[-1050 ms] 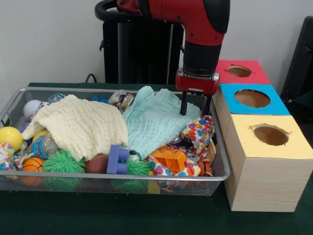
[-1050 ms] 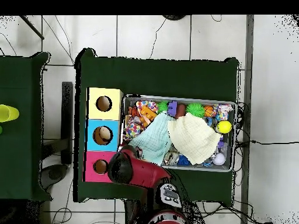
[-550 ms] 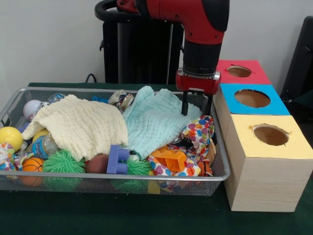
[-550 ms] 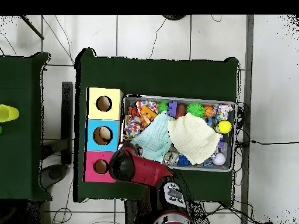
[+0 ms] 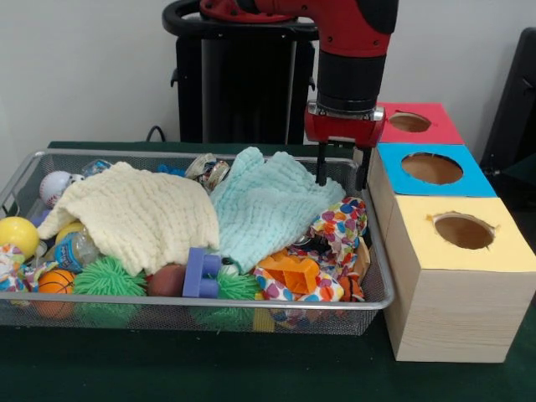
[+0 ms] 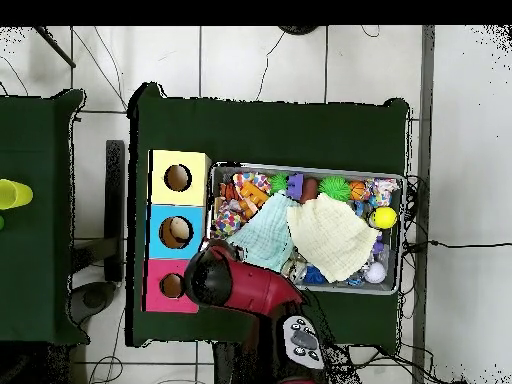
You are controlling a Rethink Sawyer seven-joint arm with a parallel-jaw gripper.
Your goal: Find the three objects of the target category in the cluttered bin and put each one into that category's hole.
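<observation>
The gripper hangs spread and empty over the mint cloth; the wire bin looks full, sorting seemingly unstarted.

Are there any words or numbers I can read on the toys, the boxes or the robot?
No text can be read anywhere in these pictures.
The small bottle in the wire bin has a blue label, too blurred to read.
The yellow box, blue box and red box have plain tops with holes only.
The robot arm shows no writing.
</observation>
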